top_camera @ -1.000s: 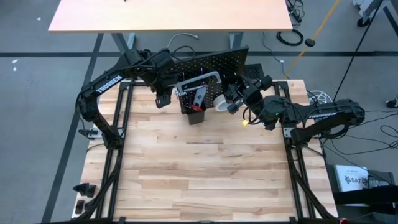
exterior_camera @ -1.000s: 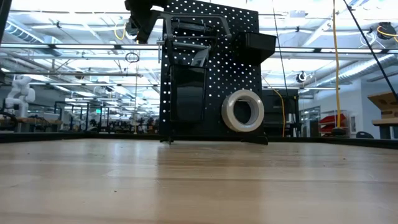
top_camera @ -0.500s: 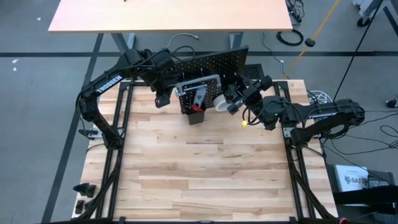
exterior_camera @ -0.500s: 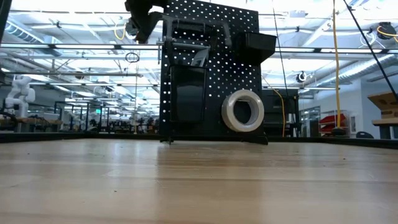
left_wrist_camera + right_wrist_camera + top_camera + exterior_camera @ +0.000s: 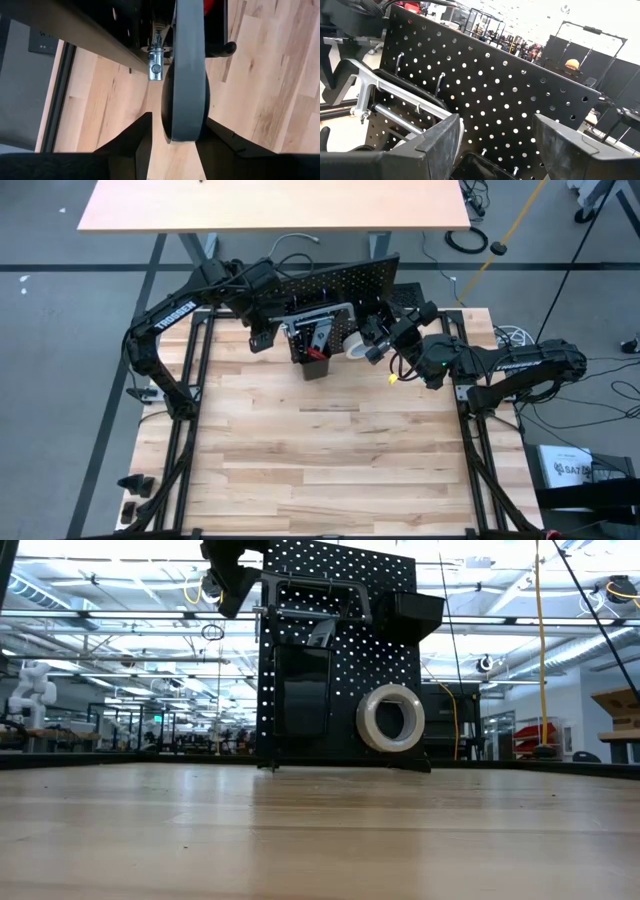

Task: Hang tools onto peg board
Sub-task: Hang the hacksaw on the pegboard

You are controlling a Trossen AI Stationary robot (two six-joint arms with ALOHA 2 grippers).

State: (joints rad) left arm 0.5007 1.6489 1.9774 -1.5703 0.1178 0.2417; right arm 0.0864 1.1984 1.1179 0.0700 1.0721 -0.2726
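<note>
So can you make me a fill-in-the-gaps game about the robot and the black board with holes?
1. The white tape roll hangs on the upright black perforated ____.
2. The tan tabletop is made of ____.
3. The left pincer has a dark ____ between its fingers.
4. The silver screw clamp hangs near the board's ____ edge.

Missing words: board; wood; handle; top

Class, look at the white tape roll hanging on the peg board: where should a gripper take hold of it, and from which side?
Grip the white tape roll by its lower rim, coming from the front of the peg board. It hangs flat against the board, so only that face is open.
</note>
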